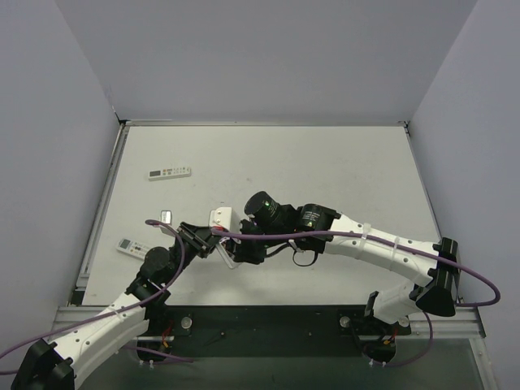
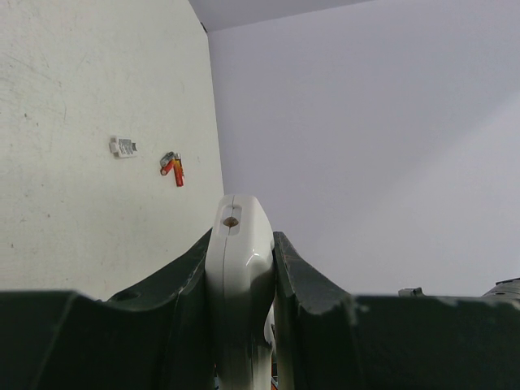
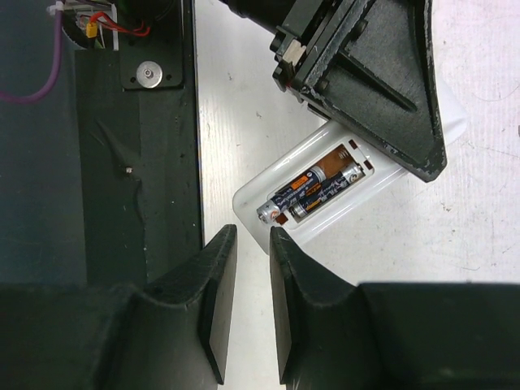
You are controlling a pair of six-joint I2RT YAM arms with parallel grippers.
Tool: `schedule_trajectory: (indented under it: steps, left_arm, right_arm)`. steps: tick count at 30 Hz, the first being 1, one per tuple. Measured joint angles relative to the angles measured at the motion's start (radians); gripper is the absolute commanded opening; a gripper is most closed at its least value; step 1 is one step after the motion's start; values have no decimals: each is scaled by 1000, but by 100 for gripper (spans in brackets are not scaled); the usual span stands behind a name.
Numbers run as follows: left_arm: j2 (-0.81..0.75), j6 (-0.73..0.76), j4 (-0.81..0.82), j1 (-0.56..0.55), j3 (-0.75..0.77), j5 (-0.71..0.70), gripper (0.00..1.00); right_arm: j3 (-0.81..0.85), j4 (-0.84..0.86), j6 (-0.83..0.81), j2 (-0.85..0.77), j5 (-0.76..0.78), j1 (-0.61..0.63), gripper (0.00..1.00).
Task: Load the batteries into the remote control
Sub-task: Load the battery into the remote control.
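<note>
The white remote control (image 3: 268, 191) lies back-up with its battery bay uncovered. Two dark batteries (image 3: 325, 183) with orange markings lie side by side in the bay; the nearer one's silver end (image 3: 267, 214) pokes out past the bay's end. My left gripper (image 2: 243, 234) is shut on the remote (image 2: 238, 268), clamping its front and back faces. My right gripper (image 3: 252, 236) hovers just short of the remote's end, jaws a narrow gap apart with nothing between them, its right fingertip (image 3: 280, 240) next to the protruding battery end. Loose red-orange batteries (image 2: 172, 167) lie on the table beyond.
A longer white remote with a grey display (image 1: 169, 172) lies at the back left, another white remote (image 1: 130, 247) at the left edge, and a small grey piece (image 1: 166, 216) between them. A small white-grey piece (image 2: 123, 147) lies beside the loose batteries. The dark base plate (image 3: 122, 162) borders the near edge.
</note>
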Motion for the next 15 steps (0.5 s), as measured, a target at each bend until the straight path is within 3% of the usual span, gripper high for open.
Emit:
schedule_trajectory:
  steps: [15]
  left_arm:
    - [21, -17, 24, 0, 0, 21, 0]
  right_arm:
    - [-1, 12, -27, 31, 1, 0, 15]
